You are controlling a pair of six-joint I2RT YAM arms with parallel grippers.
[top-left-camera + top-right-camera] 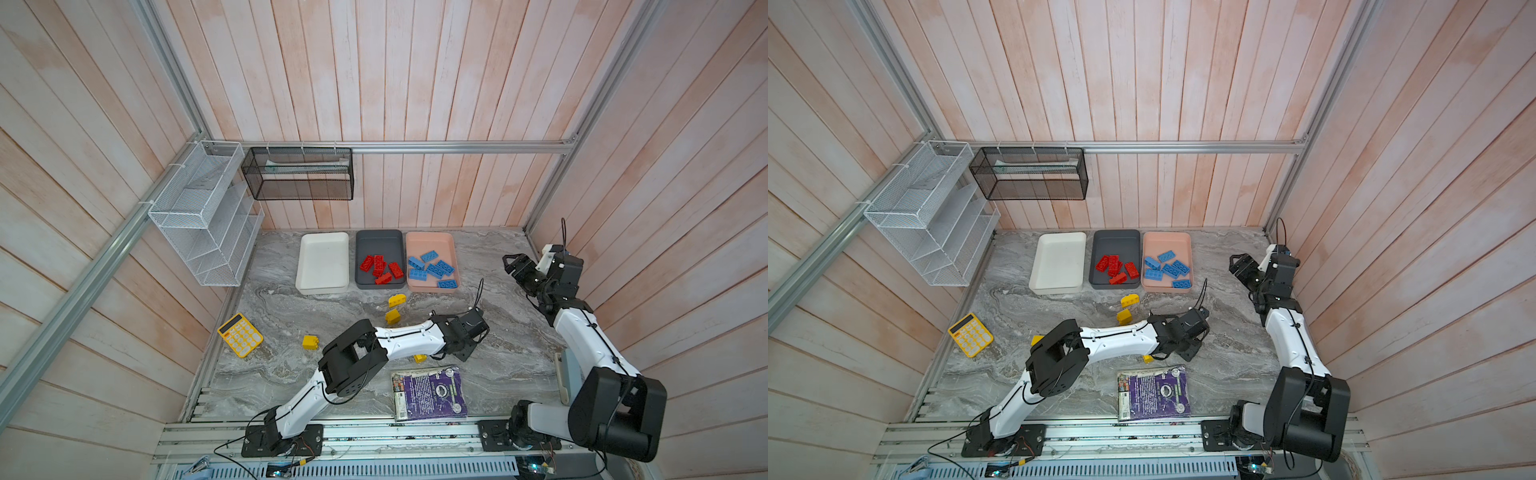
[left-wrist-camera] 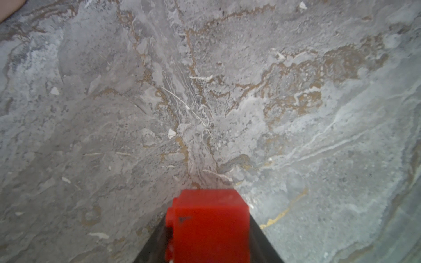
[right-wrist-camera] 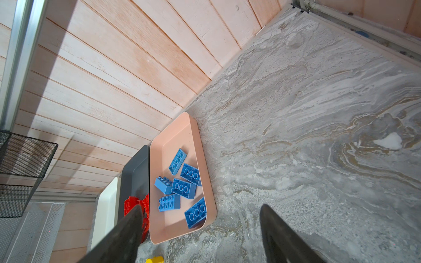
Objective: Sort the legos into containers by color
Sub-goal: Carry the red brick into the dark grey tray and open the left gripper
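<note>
Left tool (image 2: 208,241) grips red studded brick (image 2: 208,218).

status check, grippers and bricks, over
Left gripper shut on red studded plastic brick. Right gripper open, empty. Two yellow plastic bricks sit near path to dark grey plastic tray.

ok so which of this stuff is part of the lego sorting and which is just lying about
Job: red legos, blue legos, yellow legos, the red lego in the left gripper, white tray, grey tray, pink tray.
Lying about: calculator, book, white rack, black basket.
</note>
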